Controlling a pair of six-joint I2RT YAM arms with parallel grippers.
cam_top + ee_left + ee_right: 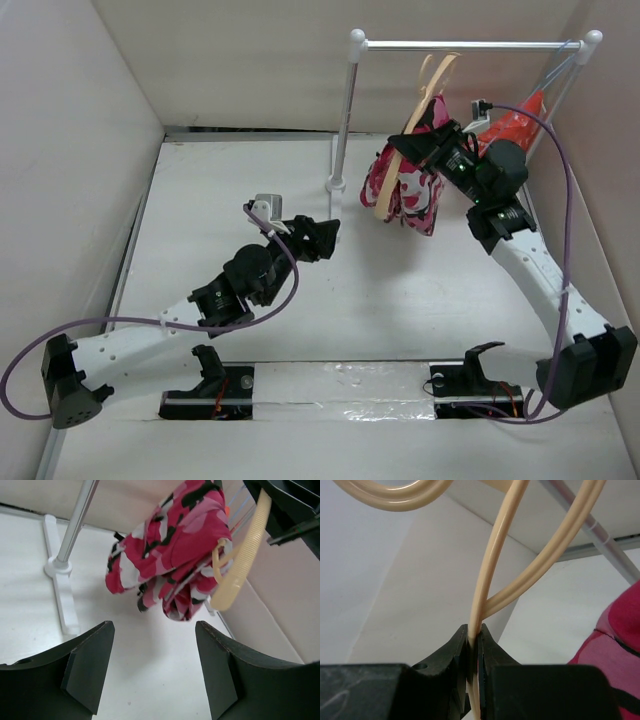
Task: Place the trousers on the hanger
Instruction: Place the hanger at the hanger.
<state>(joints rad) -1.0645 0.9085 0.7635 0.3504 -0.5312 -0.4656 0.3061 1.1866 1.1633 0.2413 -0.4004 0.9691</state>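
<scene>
- On the left half of the white worktop [250, 180]: left arm [140, 340] stretched from the near corner toward the centre, jaws spread wide apart, gripping nothing, aimed at the rail's foot and the cloth bundle beyond.
- Near the back centre: white rail [345, 110] upright on a straight bar-shaped foot, ball on top, horizontal bar running right to a second ball-topped post.
- Just right of that first post: trousers [405, 195] [175, 545] [615, 645] in pink, red, white and black camouflage, bunched into a hanging bundle draped over the hanger.
- Through the bundle: hanger [425, 95] [245, 555] [490, 570], pale beige, tilted steeply, lower end poking out beneath the cloth, hook uppermost and close under the bar; contact with the bar not discernible.
- On the hanger's upper part: right jaws pressed together on one thin beige limb, clamping it firmly.
- Far right: right arm [535, 265] rising from the near right corner up to the hanger; red-orange cloth [520, 125] by the right post, partly hidden behind that arm.
</scene>
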